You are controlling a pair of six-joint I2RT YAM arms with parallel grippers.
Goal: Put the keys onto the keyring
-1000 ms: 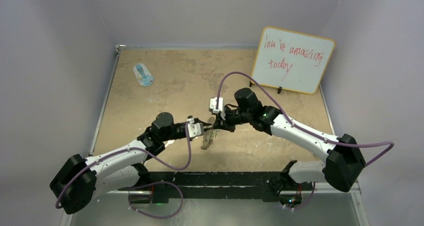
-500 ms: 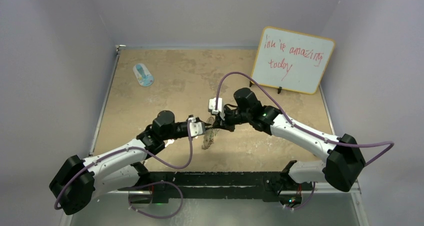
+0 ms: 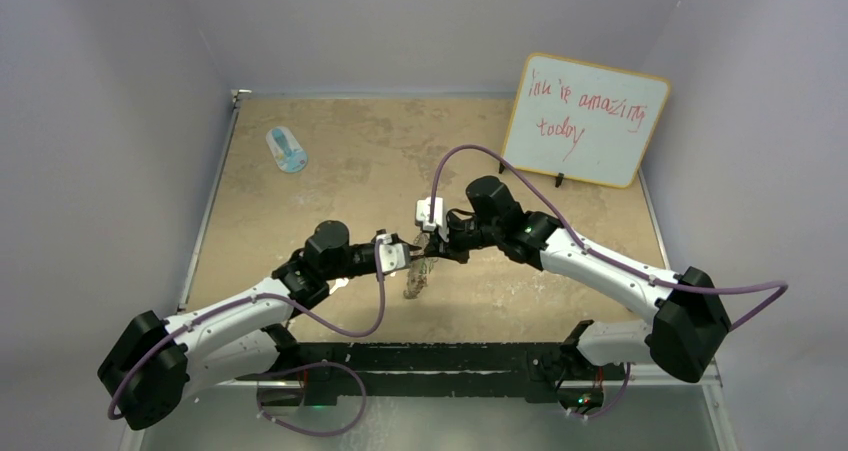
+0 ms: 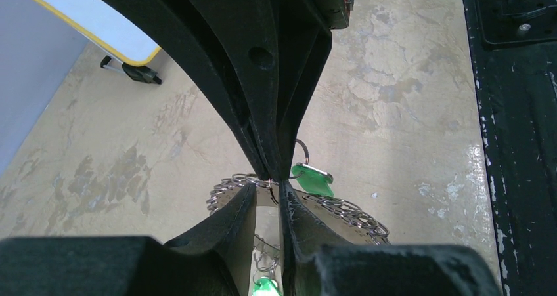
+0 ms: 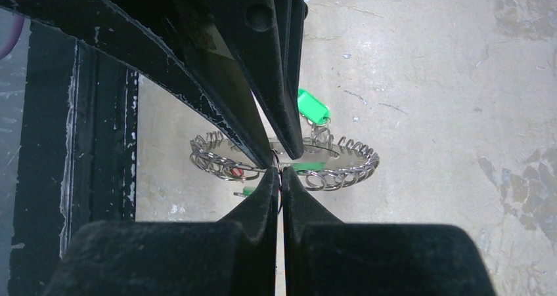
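The large flat silver metal keyring (image 5: 231, 150), rimmed with wire loops (image 5: 332, 178), is under both meeting tips over the tan tabletop (image 5: 427, 79), its centre covered; resting or lifted, unclear. The black right end effector (image 5: 280, 172) is pressed closed, a thin wire (image 5: 276, 165) there too fine to place. The black left end effector (image 4: 268, 188) shows a slit; any grip is hidden. The green plastic tag of a small key (image 5: 312, 105) peeks beyond the rim.
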